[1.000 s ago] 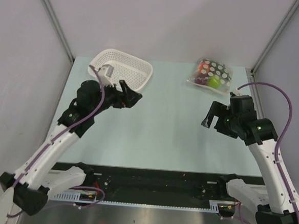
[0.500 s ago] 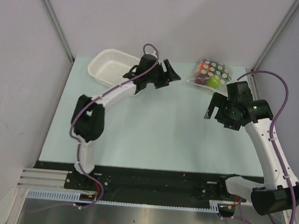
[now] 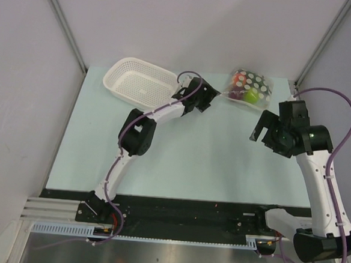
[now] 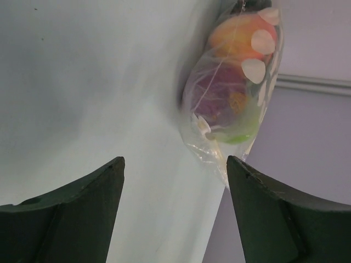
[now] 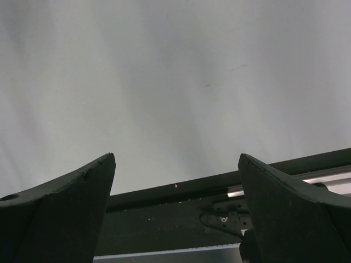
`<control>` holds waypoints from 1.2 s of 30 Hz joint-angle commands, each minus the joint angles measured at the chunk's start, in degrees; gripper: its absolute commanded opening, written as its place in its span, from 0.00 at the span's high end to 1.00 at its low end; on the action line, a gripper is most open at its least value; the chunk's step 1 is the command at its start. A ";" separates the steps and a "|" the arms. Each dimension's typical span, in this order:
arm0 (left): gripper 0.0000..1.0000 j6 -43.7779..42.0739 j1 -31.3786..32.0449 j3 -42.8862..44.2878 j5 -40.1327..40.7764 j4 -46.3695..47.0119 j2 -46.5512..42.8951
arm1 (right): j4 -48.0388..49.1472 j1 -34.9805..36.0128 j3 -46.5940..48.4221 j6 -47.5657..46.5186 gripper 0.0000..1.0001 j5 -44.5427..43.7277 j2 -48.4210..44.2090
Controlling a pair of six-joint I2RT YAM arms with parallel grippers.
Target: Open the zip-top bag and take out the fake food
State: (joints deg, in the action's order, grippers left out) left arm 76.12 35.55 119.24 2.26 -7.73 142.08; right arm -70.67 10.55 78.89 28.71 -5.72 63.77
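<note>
The zip-top bag (image 3: 248, 87), clear with a dark polka-dot panel, lies at the table's back right. Fake food shows inside it: a lime-green ball (image 3: 251, 96) and an orange-red fruit (image 3: 235, 83). My left gripper (image 3: 213, 98) is open and empty, just left of the bag and apart from it. In the left wrist view the bag (image 4: 230, 93) lies just beyond my open gripper (image 4: 174, 160), with orange (image 4: 236, 33), purple (image 4: 216, 96) and green (image 4: 241, 134) pieces inside. My right gripper (image 3: 257, 132) is open and empty, nearer than the bag. In the right wrist view it (image 5: 175, 156) hangs over bare table.
A white perforated basket (image 3: 140, 81) stands at the back left, beside the stretched left arm. The back wall runs close behind the bag. The black rail (image 5: 181, 219) lies at the table's near edge.
My left arm has swung from beside the basket across the back of the table to just left of the bag. My right arm has shifted a little to the right.
</note>
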 commanded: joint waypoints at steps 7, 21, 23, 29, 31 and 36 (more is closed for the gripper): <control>0.23 10.18 0.13 5.65 5.64 11.85 6.27 | -2.27 -2.46 2.76 -1.99 0.00 -2.37 -3.91; 0.44 17.93 2.24 14.79 10.04 19.42 15.77 | -4.91 -2.72 4.25 -2.34 0.00 -4.13 -3.92; 0.45 17.84 2.59 14.53 9.87 18.80 15.60 | -4.91 -2.72 4.34 -2.25 0.00 -4.48 -3.83; 0.62 17.31 2.86 12.51 7.67 21.08 15.07 | -4.47 -2.81 3.81 -1.82 0.00 -4.74 -3.74; 0.77 16.43 2.77 11.63 7.32 22.31 14.46 | -3.86 -2.81 3.55 -1.90 0.00 -4.48 -3.74; 1.00 13.10 1.89 7.16 3.90 24.33 10.86 | -1.40 -2.81 1.79 -3.57 0.00 -2.91 -3.12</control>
State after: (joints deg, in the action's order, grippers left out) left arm 90.89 37.98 129.40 9.02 13.04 158.01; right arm -74.63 8.01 81.10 26.92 -9.15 60.36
